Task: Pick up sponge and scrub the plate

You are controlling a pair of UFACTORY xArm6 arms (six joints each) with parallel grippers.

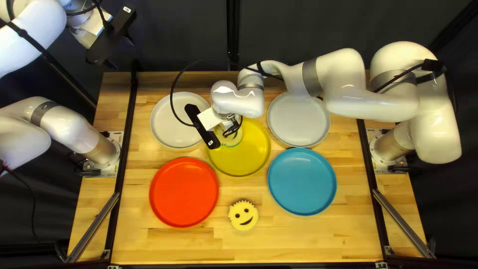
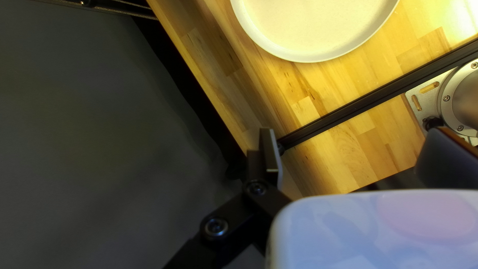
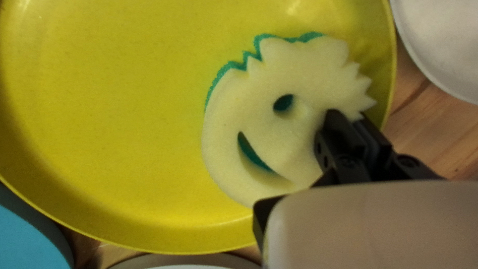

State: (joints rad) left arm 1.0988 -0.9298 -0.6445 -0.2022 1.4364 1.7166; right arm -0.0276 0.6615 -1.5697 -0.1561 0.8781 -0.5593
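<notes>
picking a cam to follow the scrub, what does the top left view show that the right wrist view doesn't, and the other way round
Only the top left view: the red plate, a second smiley sponge lying on the wood, and my left arm.

Only the right wrist view: the fingers of my right gripper, closed on the gripped sponge near its jagged side.

Both: that gripped sponge over the yellow plate, the blue plate, the two pale plates and the wooden table.

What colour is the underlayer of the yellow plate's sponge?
The underlayer is teal, clearest in the right wrist view.
</notes>
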